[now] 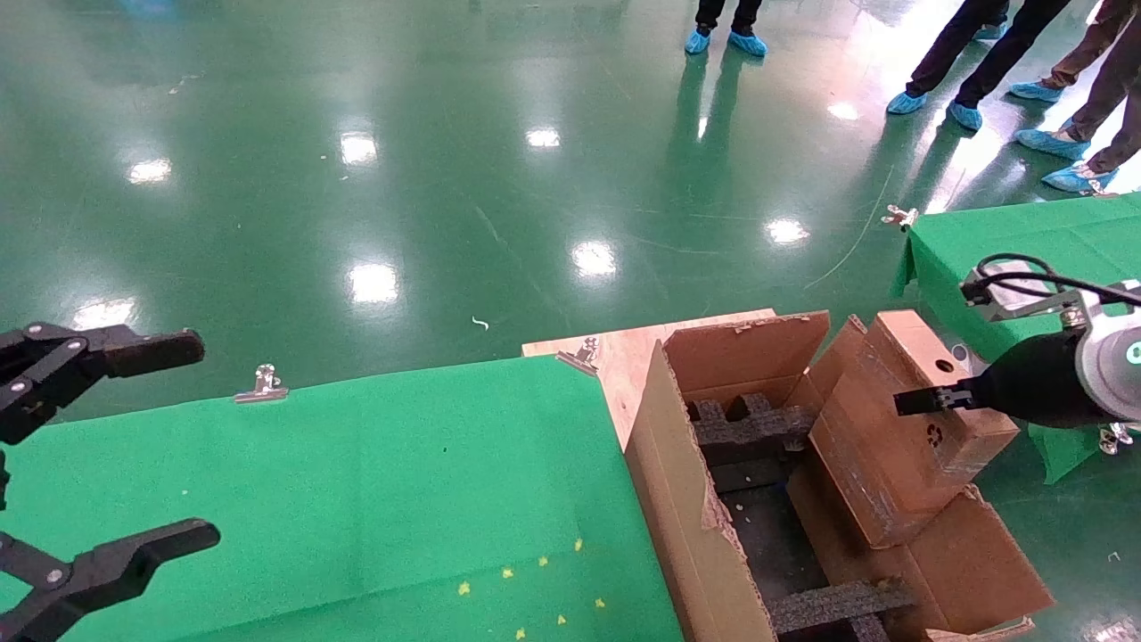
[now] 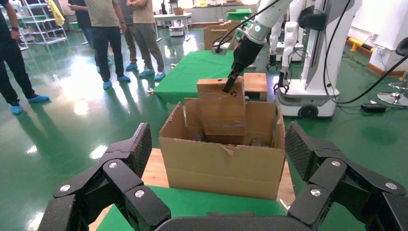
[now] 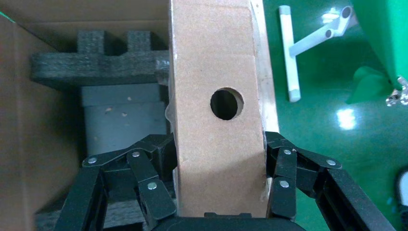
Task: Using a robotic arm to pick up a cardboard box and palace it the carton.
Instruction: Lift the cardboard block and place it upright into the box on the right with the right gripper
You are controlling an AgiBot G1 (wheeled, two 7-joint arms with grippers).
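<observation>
The small brown cardboard box [image 1: 900, 437] with a round hole [image 3: 226, 103] hangs tilted over the right side of the carton [image 1: 677, 499], its lower end down between the flaps. My right gripper [image 1: 931, 397] on the white robotic arm [image 1: 1105, 357] is shut on the box [image 3: 216, 72], one finger [image 3: 163, 154] on each side. Black foam inserts [image 1: 749, 428] lie inside the carton. In the left wrist view the box [image 2: 223, 113] stands above the carton [image 2: 221, 163]. My left gripper [image 1: 201, 437] is parked open at the far left, over the green table.
A green-cloth table [image 1: 357, 481] lies left of the carton, with a wooden board [image 1: 624, 357] at its corner and a metal clip [image 1: 261, 385] on its edge. A second green table [image 1: 1007, 250] stands right. People in blue shoe covers [image 1: 980, 53] stand behind.
</observation>
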